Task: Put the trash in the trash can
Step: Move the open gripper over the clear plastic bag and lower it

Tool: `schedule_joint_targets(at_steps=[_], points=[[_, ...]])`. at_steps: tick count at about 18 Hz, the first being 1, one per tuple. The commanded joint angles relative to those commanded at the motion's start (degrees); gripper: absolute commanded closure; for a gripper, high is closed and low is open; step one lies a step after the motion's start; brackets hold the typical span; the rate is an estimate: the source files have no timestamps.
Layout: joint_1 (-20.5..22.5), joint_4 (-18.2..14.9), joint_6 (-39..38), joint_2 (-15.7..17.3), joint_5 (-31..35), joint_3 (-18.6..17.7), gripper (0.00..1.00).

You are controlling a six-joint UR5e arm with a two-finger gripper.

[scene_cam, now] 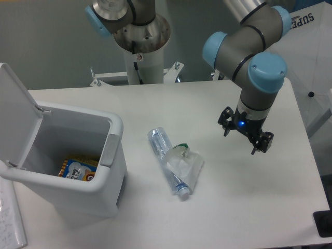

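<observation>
The gripper hangs above the table, jaws spread and empty; the crushed bottle and wrapper lie to its left, the open trash can farther left

Bench layout
Trash can at left on bench; bottle and wrapper touching at centre; end effector to their right, apart.
</observation>
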Motion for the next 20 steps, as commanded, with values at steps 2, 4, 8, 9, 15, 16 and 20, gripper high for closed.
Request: schedule_joint_targets(at_steps=[2,4,8,9,15,16,20], points=[[-0.09,0.09,-0.09,-0.18,-0.09,-0.08,0.00],[-0.09,0.00,-0.18,0.00,-0.35,-0.17,0.00],[-0.35,1.05,-0.53,-0.09,-2.81,-1.49,0.00],[-0.27,1.66,-0.44,0.00,-3.07,-1.66,0.00],[-2.72,1.93,-9.90,1.05,-4.04,-4.22,0.00],[-3.42,1.93,-13.24,1.23,-4.57,-4.48,0.00],[-6.32,2.28,-21.79,1.49,-6.50,-5.53,0.00]])
